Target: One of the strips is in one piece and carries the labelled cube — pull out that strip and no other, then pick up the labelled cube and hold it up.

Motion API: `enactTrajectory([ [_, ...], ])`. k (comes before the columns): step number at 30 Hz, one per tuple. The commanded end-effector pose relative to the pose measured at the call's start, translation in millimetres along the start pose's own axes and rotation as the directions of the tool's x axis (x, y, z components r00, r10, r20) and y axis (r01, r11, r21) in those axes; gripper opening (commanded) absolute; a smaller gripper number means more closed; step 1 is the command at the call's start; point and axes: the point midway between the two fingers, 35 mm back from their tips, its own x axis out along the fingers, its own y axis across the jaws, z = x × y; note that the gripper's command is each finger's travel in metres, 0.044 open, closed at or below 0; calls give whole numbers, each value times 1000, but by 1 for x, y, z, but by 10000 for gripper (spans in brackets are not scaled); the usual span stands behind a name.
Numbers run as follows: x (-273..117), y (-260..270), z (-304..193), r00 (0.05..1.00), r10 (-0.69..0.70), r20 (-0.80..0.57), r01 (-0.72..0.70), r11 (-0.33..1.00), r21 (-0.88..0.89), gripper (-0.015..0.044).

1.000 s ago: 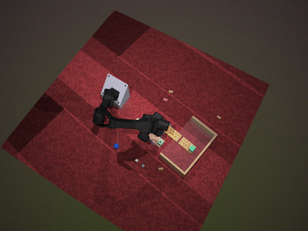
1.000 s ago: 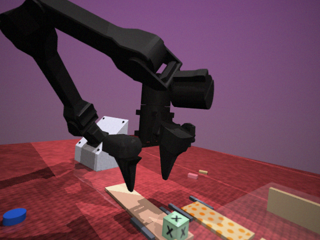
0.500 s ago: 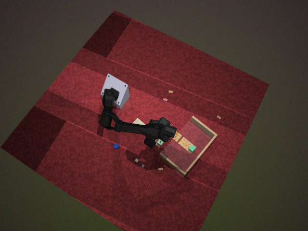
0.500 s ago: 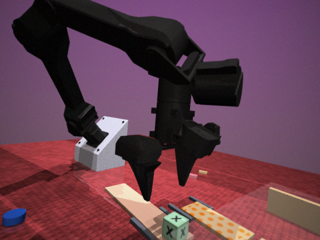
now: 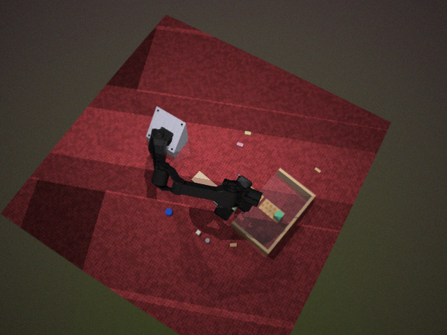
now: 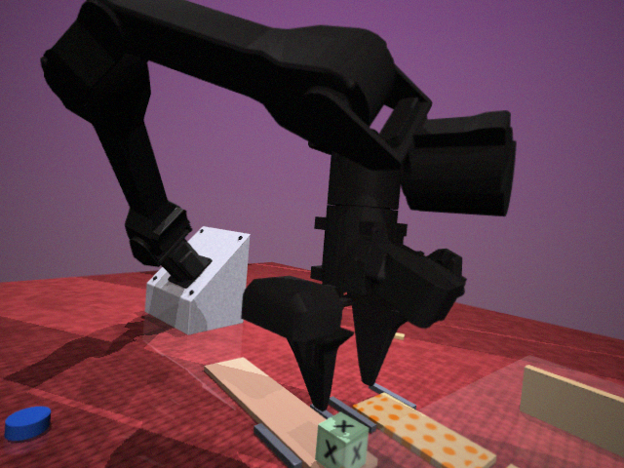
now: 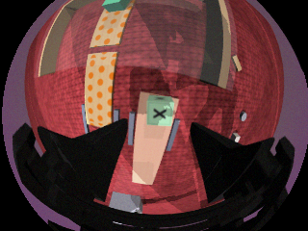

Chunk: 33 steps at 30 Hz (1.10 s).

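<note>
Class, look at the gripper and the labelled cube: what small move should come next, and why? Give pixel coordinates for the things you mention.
Probably ease the gripper (image 6: 346, 395) (image 7: 160, 125) forward along the plain strip (image 6: 261, 393) (image 7: 149, 154), then lower it around the X-marked cube (image 6: 342, 442) (image 7: 160, 111). The strip's cube end lies outside the walled tray (image 5: 290, 221) (image 6: 569, 403) (image 7: 222, 53), and the open fingers are above and short of the cube.
</note>
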Motion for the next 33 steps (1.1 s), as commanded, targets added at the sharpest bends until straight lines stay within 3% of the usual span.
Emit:
enactTrajectory([
  [1,9,0,1,1000,-4,-4,4,1000,-5,250],
  [31,50,-1,1,1000,-7,-4,7,1000,-5,250],
  [33,48,-1,1,1000,-3,-3,3,1000,0,198],
])
